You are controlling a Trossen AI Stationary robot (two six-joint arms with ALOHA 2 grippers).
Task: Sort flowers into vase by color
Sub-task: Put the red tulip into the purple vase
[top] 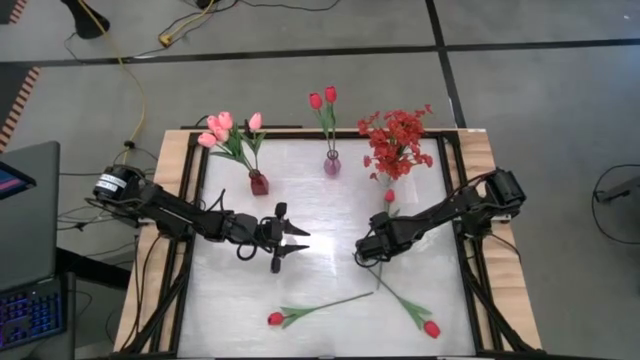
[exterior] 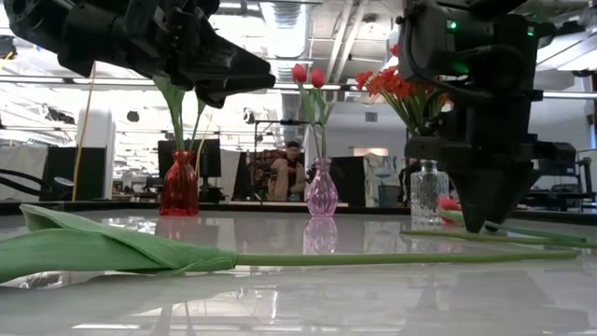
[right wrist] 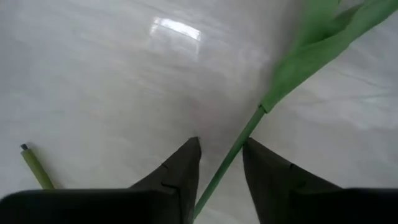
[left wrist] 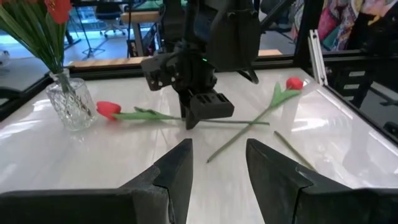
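I see bare desk (top: 240, 300) mid-left; three vases line its far edge. My right gripper (top: 366, 253), jaws narrowly apart, straddles a red tulip (top: 389, 196) stem running near-to-far, bloom farthest. My left gripper (top: 297, 240) hovers open, empty

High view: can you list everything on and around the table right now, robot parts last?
pink tulips: one bunch, pale pink, in the red vase at the back left
red tulips: two, red, in the purple vase at the back middle
blossom spray: one bunch, red, in the clear vase at the back right
loose tulips: three, red, lying on the table: front, front right, by the clear vase
left claw: open, over mid-table
right claw: open, straddling a loose stem
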